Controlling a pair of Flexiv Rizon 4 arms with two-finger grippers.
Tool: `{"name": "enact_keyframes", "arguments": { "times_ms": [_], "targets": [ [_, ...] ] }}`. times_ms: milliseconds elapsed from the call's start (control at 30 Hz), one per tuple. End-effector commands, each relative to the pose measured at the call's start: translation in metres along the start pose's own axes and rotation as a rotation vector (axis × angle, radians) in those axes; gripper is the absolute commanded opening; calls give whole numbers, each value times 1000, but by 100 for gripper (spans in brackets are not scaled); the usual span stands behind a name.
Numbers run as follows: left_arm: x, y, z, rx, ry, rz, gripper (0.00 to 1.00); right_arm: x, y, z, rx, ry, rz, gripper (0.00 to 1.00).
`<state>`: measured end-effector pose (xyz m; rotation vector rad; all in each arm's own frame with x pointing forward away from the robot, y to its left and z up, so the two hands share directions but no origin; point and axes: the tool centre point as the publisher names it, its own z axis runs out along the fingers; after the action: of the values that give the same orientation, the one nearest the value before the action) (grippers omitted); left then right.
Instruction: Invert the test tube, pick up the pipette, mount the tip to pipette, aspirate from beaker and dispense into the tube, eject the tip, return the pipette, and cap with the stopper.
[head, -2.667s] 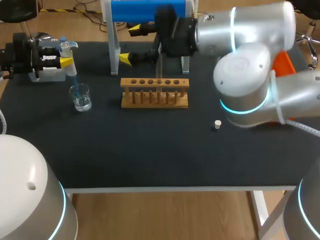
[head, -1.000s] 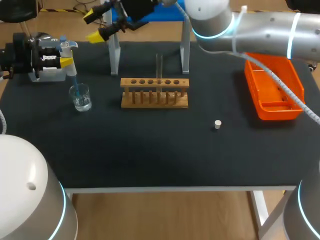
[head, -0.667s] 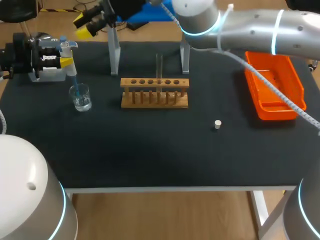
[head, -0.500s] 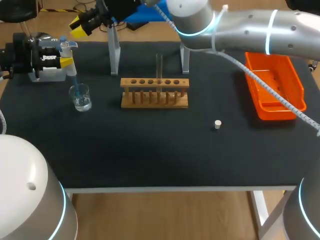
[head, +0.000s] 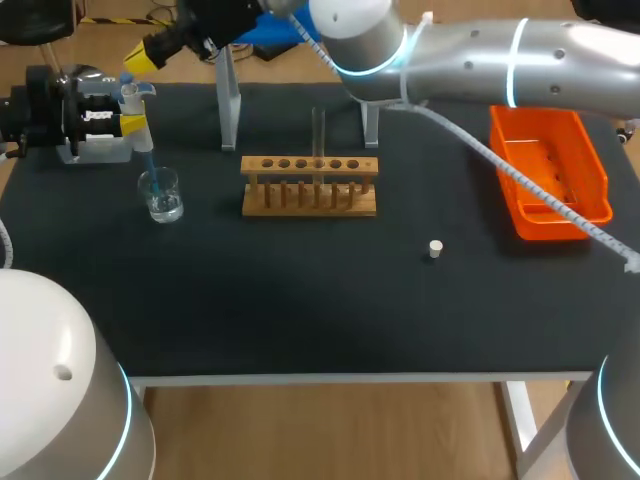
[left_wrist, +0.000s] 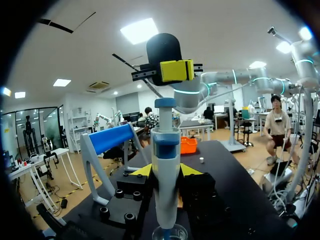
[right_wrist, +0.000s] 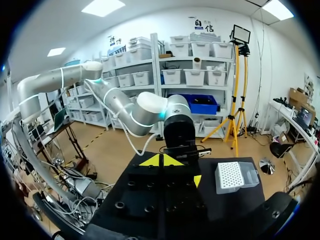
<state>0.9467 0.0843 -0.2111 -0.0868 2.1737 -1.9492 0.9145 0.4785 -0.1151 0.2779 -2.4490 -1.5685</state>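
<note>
Head view first: the table has a matte black top. On it sits a plain wooden rack, a row of round holes over a row of pegs, and one clear, thin test tube stands upright in a hole near the middle. A small white stopper, a stubby cylinder, lies on its own well off to the rack's right. Further right there's a glossy orange plastic bin. Behind the rack is a stand with pale upright legs and a blue bar across the top.

The pipette is a chunky white barrel with blue bands and a blue cap. The left gripper has it clamped, and in the left wrist view a yellow tip presses on each side of the barrel. Its thin bluish tip points down into a small clear beaker, over at the table's left.

The right arm reaches all the way across the back. The right gripper hangs just above the pipette's cap, yellow tips pressed together with nothing between them. The right wrist view also shows a white tip box with a grid of holes.
</note>
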Motion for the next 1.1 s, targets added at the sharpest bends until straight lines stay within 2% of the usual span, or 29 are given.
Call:
{"name": "enact_keyframes", "arguments": {
  "times_ms": [33,467,1100],
  "targets": [
    [-1,0,-1,2,3,1,0,-7,0,6,7,5,4,0],
    [-1,0,-1,2,3,1,0,-22,-5,14,29,-15,27,0],
    [-1,0,-1,2,3,1,0,-23,-10,17,42,-21,45,0]
  ]
}}
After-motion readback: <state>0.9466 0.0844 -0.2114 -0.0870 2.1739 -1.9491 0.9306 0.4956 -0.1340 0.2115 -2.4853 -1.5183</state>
